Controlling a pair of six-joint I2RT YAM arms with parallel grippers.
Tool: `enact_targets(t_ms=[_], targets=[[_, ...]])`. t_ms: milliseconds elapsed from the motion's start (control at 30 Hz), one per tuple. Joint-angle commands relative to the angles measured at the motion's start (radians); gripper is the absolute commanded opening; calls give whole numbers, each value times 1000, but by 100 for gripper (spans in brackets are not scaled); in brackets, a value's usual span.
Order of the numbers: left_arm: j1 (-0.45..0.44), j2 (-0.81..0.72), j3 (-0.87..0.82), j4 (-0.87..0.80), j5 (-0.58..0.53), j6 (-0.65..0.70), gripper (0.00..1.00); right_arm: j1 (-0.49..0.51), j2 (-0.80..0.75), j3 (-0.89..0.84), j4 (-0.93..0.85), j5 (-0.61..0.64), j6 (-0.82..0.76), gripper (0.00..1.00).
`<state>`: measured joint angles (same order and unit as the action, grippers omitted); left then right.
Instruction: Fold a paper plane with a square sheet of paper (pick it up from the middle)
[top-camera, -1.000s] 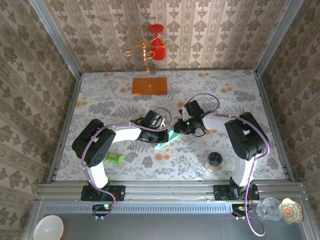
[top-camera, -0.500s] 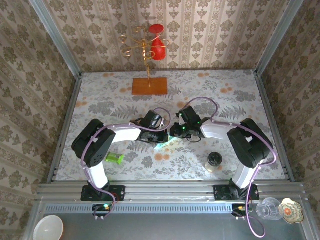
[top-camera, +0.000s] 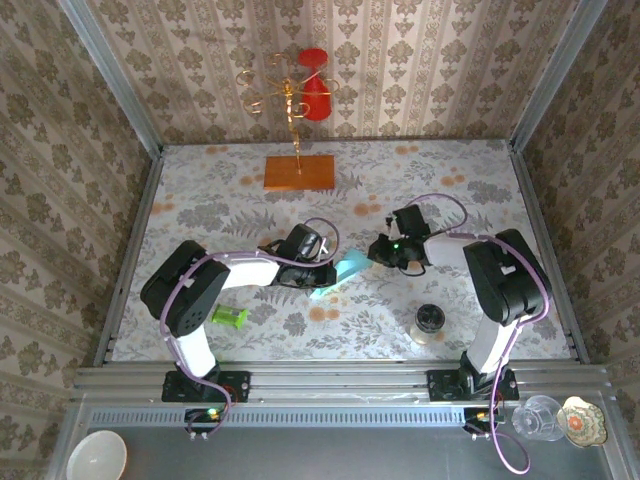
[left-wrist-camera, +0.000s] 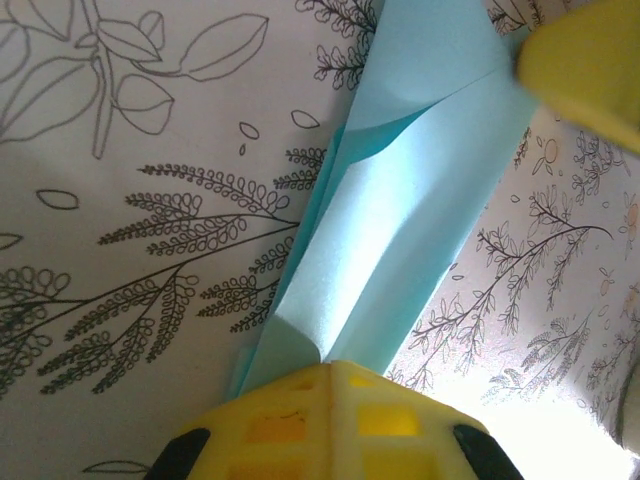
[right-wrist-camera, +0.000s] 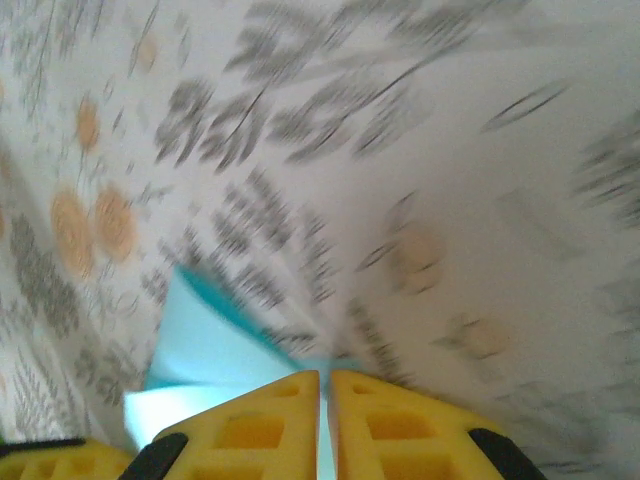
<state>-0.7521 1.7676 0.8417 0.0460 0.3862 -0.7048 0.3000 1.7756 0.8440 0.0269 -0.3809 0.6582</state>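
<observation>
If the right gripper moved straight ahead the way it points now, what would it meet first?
Probably the blue paper, whose edge lies right at the tips of the right gripper; past it, the flowered tablecloth. Blur makes depth uncertain.

At the middle of the table (top-camera: 480, 190), folded sheet of paper (top-camera: 348, 270), left gripper (top-camera: 326, 273) touching its left end, right gripper (top-camera: 378, 251) just beside its right end. Behind these, near the far wall, board (top-camera: 299, 172) with hooked stand (top-camera: 290, 100) upright at its back edge. Toward the front edge, small cylinder (top-camera: 229, 317) on the left, jar (top-camera: 429, 322) on the right. On the ledge (top-camera: 300, 440) before the table, bowl (top-camera: 96, 457) far left, glass (top-camera: 538, 417) and dish (top-camera: 583, 418) side by side far right
</observation>
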Motion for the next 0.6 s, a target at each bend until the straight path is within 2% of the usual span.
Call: enact_targets(t_ms=[0,100,267,433,567], targets=[[-3,-3,-44,-129,-36,-14,0,-42,-15,8,-16,64,-30,15],[-2,-7,-30,-134,-32,-12,0,-25,-91,6,-26,61,-22,16],[-4,0,-2,-130,-26,-10,0,78,-198,-14,-72,101,-1,16],[-4,-2,13,-116,-20,-25,0,205,-166,-33,-40,72,75,16],[-6,-15,7,-89,-9,-46,0,238,-96,-14,-18,31,102,13]])
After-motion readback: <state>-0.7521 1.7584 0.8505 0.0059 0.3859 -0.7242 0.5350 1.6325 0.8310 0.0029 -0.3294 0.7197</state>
